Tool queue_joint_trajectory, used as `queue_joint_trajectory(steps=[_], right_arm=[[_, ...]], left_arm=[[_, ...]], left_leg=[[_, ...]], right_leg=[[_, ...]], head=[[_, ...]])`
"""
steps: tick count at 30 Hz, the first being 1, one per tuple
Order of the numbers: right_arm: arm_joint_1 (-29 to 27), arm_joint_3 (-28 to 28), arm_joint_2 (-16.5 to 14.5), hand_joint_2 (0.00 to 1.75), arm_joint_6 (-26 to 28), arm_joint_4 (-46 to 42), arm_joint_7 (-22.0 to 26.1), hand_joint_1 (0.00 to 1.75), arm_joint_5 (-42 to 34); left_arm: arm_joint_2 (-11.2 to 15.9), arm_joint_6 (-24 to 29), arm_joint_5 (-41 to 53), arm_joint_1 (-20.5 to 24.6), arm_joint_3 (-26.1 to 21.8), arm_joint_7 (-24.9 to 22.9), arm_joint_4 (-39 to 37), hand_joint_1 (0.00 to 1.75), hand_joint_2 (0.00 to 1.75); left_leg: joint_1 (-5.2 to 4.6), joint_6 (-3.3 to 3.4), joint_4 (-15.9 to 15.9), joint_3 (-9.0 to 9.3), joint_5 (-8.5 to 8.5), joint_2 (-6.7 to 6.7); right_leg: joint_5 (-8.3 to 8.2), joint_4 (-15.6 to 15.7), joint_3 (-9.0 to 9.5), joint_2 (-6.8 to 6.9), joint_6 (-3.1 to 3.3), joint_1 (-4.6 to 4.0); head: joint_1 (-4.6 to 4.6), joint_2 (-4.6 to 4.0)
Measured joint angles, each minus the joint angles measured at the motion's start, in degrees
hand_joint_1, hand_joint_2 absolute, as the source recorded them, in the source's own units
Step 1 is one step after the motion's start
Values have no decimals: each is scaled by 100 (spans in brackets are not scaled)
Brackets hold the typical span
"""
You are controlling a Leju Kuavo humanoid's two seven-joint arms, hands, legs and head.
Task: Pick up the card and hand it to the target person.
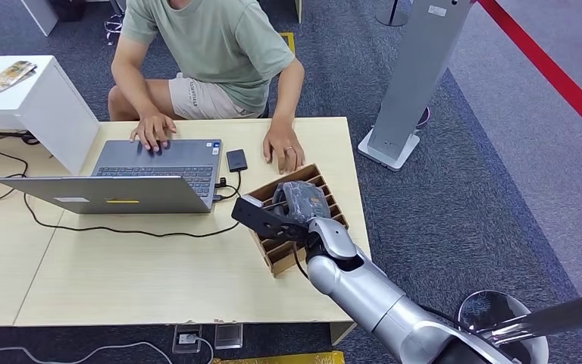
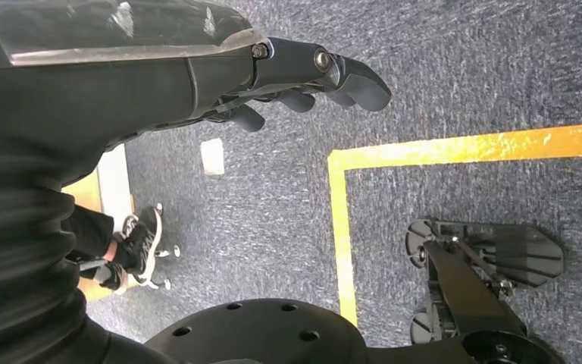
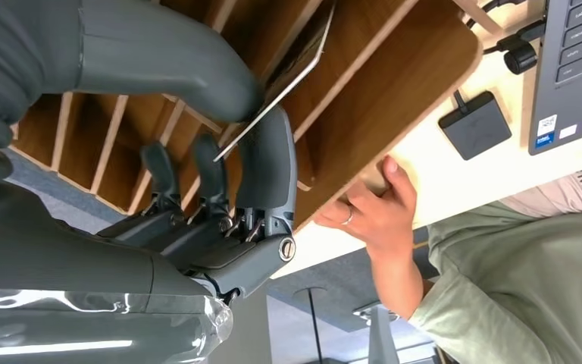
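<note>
The right hand [image 3: 220,189] pinches a card [image 3: 288,72] standing in a slot of the wooden rack [image 3: 409,76].

Table [image 1: 159,273]: pale wood grain. Slotted rack [image 1: 276,254] at right edge: brown wood. Laptop [image 1: 151,171]: silver-grey, dark keys. Small device [image 1: 236,160]: black. Person's shirt [image 1: 220,38]: sage green; shorts [image 1: 197,98]: beige. Carpet [image 1: 462,189]: blue-grey speckle. Barrier belt: red. Right hand [image 1: 303,199]: dark grey.
</note>
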State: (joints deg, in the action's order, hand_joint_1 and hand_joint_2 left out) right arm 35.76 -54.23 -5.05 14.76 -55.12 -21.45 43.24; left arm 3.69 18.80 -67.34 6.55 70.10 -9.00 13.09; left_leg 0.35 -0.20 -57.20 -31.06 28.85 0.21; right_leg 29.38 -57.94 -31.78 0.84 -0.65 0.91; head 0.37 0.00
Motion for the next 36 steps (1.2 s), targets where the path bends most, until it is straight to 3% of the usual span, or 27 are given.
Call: queue_joint_trajectory(steps=[18, 21, 27, 32, 36], right_arm=[[0, 14, 2, 175, 30, -2, 48, 136, 16], [-70, 34, 4, 175, 517, -21, 391, 136, 78], [-385, 310, 57, 175, 2290, -359, 1676, 136, 307], [-779, 765, 74, 175, 2494, -780, 2391, 136, 560], [-916, 1051, 77, 175, 2495, -937, 2510, 136, 295]], left_arm=[[0, 22, 42, 0, 0, -11, 0, 0, 175], [0, 31, 38, -1, -1, 16, 0, 0, 175], [0, 56, 37, -5, -2, 47, 0, 0, 175], [0, 61, 73, -9, -2, 57, 0, 0, 175], [0, 57, 101, -9, -2, 63, 0, 0, 175]], left_leg=[[0, 0, 0, 1, 0, 0], [0, 0, 0, 0, 0, 0], [0, 0, 0, 0, 0, 1], [0, 0, 0, 0, 0, 1], [0, 0, 0, 0, 0, 1]], right_leg=[[0, 0, 0, 0, 0, 0], [0, 0, -2, 0, 0, 0], [0, 1, -2, -1, 0, 0], [0, 1, -2, -1, 0, 0], [0, 1, -1, -1, 0, 0]], head=[[-2, 0], [1, 0], [2, 0], [0, 0], [-1, 0]])
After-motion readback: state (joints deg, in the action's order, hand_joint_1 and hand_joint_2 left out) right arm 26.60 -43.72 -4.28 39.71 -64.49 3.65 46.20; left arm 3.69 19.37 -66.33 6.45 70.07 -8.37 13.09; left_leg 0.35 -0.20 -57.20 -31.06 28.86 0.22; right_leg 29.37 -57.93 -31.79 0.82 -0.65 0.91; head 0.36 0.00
